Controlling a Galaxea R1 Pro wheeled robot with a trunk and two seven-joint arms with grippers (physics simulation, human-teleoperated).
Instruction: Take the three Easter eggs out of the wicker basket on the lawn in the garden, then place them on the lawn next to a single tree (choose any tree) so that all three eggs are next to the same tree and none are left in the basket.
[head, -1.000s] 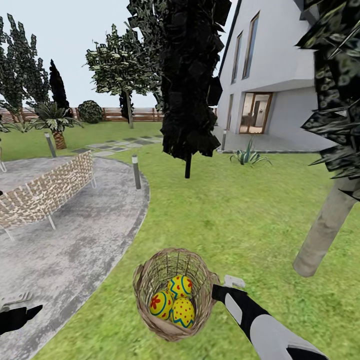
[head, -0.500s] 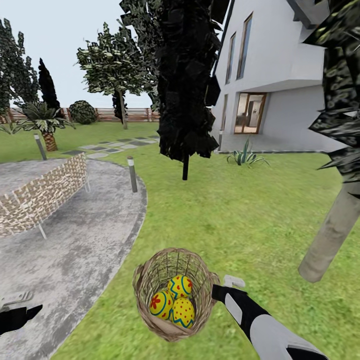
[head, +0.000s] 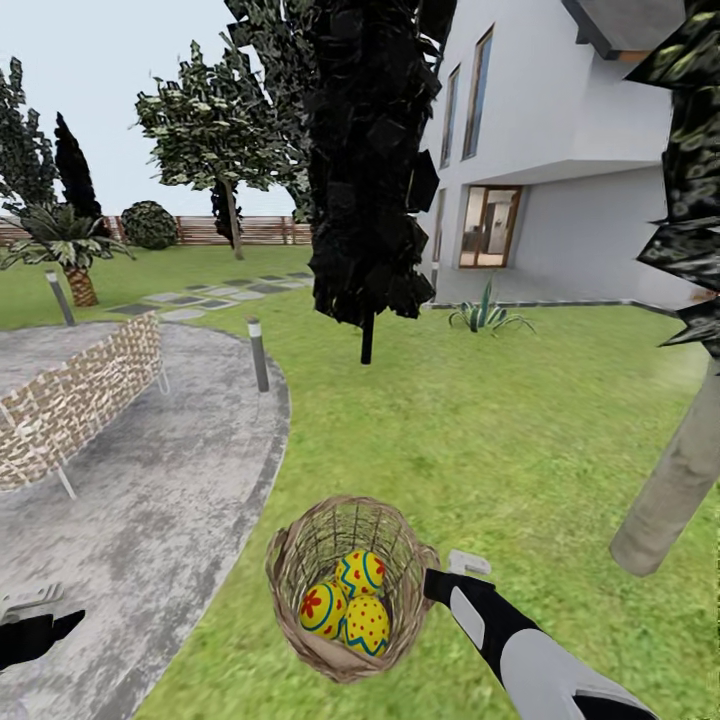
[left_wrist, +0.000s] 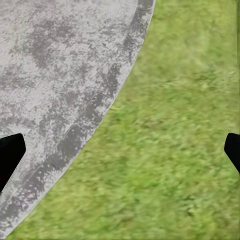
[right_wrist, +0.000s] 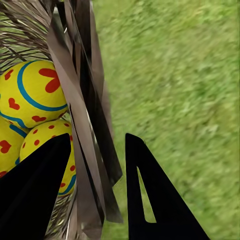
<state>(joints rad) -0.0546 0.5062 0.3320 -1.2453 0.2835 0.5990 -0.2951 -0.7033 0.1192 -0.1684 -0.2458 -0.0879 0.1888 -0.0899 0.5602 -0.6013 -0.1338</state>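
A: Status on the eggs?

B: All three Easter eggs sit in the wicker basket, low in the head view. Yellow with blue lines and red marks, packed touching each other. Basket is off the lawn, hanging tilted from the right gripper.

A: Right gripper grip?

B: Pinching the basket wall at the rim. In the right wrist view one dark finger is inside against the eggs, the other is outside over grass, with the woven wall clamped between them.

A: Left?

B: Left gripper is at the lower left of the head view, above the grey paved area. In the left wrist view its fingertips are spread wide at the frame edges with nothing between them. Below is the curved border where paving meets grass.

A: Trees nearby?

B: Pale grey trunk close on the right, rising out of the lawn, with dark angular leaves above. A second dark-crowned tree on a thin stem stands farther ahead, centre. White house behind it, spiky plant near its wall. On the left are a brick-patterned bench, a short post and a palm, with the fence at the back.
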